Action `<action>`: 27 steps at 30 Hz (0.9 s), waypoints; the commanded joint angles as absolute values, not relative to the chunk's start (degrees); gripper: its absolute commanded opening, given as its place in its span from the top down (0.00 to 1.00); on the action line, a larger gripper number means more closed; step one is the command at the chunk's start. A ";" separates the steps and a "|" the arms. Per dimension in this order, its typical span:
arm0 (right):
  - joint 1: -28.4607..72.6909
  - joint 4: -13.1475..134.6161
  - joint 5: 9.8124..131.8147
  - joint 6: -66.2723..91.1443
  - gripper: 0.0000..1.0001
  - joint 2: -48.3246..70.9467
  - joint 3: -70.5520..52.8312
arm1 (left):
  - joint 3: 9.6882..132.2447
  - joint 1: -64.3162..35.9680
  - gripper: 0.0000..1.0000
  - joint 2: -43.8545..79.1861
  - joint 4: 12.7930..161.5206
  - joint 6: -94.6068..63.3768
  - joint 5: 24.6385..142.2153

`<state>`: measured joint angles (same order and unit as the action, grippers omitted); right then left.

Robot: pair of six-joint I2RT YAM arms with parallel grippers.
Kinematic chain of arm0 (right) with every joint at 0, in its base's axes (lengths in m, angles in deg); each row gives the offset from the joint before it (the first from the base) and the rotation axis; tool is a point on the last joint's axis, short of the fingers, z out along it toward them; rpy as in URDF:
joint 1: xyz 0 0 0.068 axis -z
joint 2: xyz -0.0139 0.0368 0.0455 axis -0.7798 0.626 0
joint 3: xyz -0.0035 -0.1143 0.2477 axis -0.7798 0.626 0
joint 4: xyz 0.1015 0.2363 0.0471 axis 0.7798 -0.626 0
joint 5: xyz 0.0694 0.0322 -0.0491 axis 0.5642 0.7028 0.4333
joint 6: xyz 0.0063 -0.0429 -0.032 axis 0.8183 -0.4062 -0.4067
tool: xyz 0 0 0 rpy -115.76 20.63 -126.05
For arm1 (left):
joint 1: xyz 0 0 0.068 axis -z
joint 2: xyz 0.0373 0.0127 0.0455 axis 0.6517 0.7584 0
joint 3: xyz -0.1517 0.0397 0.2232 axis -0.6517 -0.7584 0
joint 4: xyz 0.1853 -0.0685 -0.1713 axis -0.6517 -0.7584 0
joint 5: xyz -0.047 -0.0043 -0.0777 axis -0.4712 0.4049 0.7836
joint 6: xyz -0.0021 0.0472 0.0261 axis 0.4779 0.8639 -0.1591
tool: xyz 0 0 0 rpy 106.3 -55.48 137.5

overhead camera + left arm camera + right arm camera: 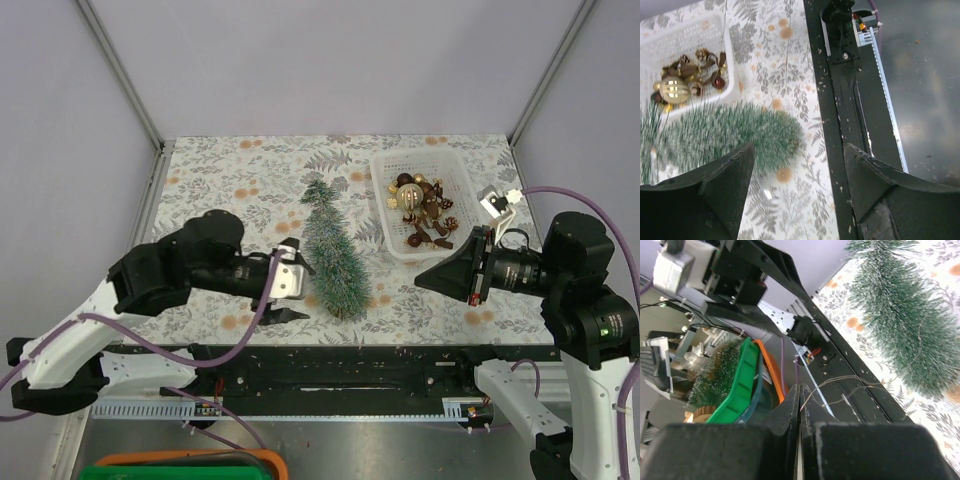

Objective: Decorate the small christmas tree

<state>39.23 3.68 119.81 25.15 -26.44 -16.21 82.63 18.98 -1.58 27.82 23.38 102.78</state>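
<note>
Two arms are placed either side of the small christmas tree [330,250], which is laid flat on the patterned table [220,190], its tip turned toward the far edge and its broad end brought close to the near edge. Its wooden base cannot be made out. No ornament is seen on the bristles, so the decorating is judged not yet begun.

The left gripper [297,283] is set just beside the broad end, on the tree's left, with its jaws spread wide and nothing between them. In the left wrist view the bristles are framed ahead of the gap, which suggests the lower part is being lined up for a grasp, probably so that the tree can be stood up or steadied.

The right gripper [422,279] is clenched tight, with nothing seen in its grip, and is held high just off the near corner of the white basket [377,195], its tip pointed toward the tree. It is judged to be kept there so that the baubles and bows [420,200] heaped in the basket can be reached once the tree is secured. The basket is placed just right of the tree, apart from it
</note>
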 commanded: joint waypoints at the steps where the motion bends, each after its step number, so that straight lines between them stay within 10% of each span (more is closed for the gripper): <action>1: 39.03 15.87 128.38 33.20 1.00 -28.10 -11.73 | 79.93 25.75 0.24 0.53 40.12 23.56 93.64; 27: 39.03 28.02 131.38 39.28 1.00 -32.06 -3.01 | 70.87 33.94 0.16 17.49 62.12 16.96 96.78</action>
<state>39.23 25.54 130.31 39.10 -31.75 -2.57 71.07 31.51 17.39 60.91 14.34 92.07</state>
